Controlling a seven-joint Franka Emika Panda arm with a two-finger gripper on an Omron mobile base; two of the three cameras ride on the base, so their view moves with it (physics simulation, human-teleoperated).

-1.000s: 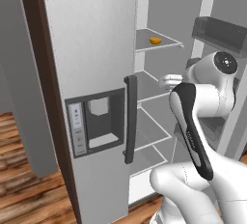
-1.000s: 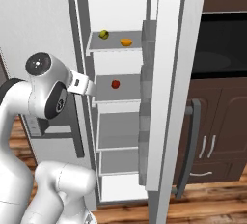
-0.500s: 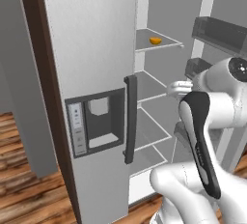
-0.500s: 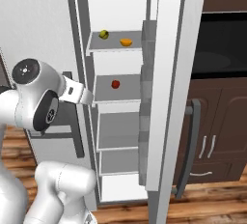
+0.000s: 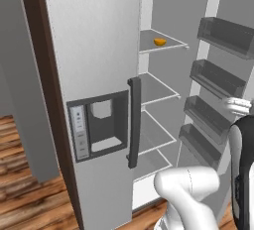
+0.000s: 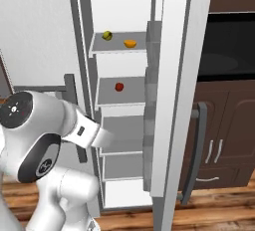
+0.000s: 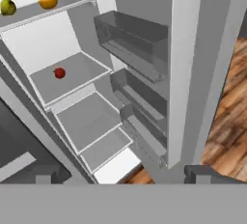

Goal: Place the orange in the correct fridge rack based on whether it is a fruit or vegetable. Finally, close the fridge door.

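Your jaws (image 7: 119, 175) stood wide apart, holding nothing, with one dark fingertip (image 7: 43, 175) at each lower corner of the hand view. The orange (image 6: 130, 43) lay well above and beyond them on the top fridge rack (image 6: 119, 49), beside a green-yellow fruit (image 6: 107, 35). A red fruit (image 6: 119, 86) sat one shelf lower. The fridge door (image 6: 177, 90) stood open, right of your jaws.

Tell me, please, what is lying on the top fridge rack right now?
On the top rack lie the orange and, left of it and apart, a yellow-green fruit. The rack's left end is cut off by the left edge of the hand view.
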